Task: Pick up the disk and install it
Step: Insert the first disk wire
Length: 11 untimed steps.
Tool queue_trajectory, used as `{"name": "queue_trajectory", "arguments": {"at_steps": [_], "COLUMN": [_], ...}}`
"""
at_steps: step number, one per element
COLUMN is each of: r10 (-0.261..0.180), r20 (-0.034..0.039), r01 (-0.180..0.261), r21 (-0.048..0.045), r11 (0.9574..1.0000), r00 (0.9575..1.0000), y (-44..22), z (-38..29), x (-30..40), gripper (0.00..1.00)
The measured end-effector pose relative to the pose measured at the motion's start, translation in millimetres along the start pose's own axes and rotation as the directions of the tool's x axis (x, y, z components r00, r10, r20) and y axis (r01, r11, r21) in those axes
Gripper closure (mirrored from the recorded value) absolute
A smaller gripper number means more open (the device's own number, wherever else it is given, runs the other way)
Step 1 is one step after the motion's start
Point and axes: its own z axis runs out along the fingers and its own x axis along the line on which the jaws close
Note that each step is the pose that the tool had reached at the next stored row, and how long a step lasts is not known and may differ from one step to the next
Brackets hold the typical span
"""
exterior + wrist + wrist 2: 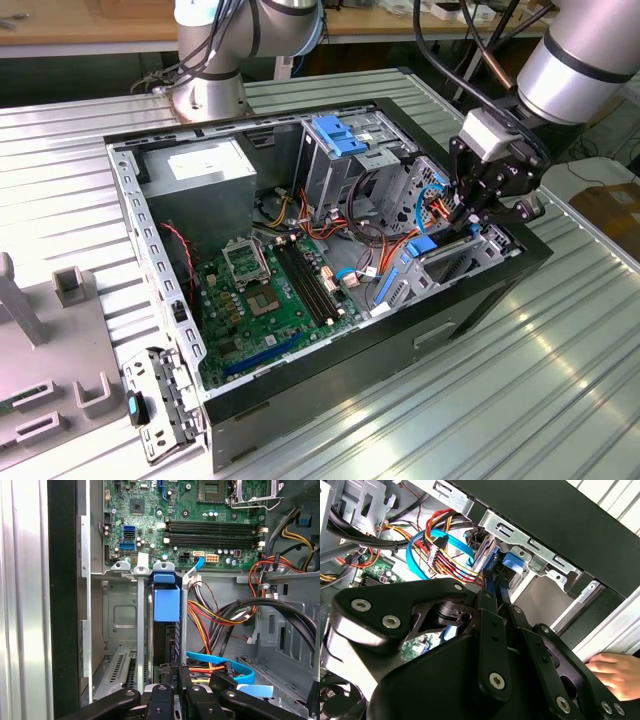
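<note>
The gripper (470, 222) is closed on the disk (166, 630) edge-on in the bay; cables (210, 617) just beside it may snag; tilt would jam it.

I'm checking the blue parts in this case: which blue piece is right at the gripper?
The blue rail of the disk, standing on edge in the bay straight ahead of the gripper. The bare blue bracket sits apart atop the drive cage.

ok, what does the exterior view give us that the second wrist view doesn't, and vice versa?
Exterior view: the grey power-supply box, the arm's base and the blue bracket atop the drive cage. Second wrist view: a hand outside the case. Both: the end effector reaching into the case beside the red and orange cables.
</note>
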Motion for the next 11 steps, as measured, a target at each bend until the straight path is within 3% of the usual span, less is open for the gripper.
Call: {"name": "queue_trajectory", "arguments": {"at_steps": [11], "r10": [0.000], "r20": [0.0046], "r01": [0.000], "r21": [0.0001], "r11": [1.0000], "r00": [1.0000], "y": [0.2], "z": [4.9], "x": [0.3], "gripper": [0.82]}}
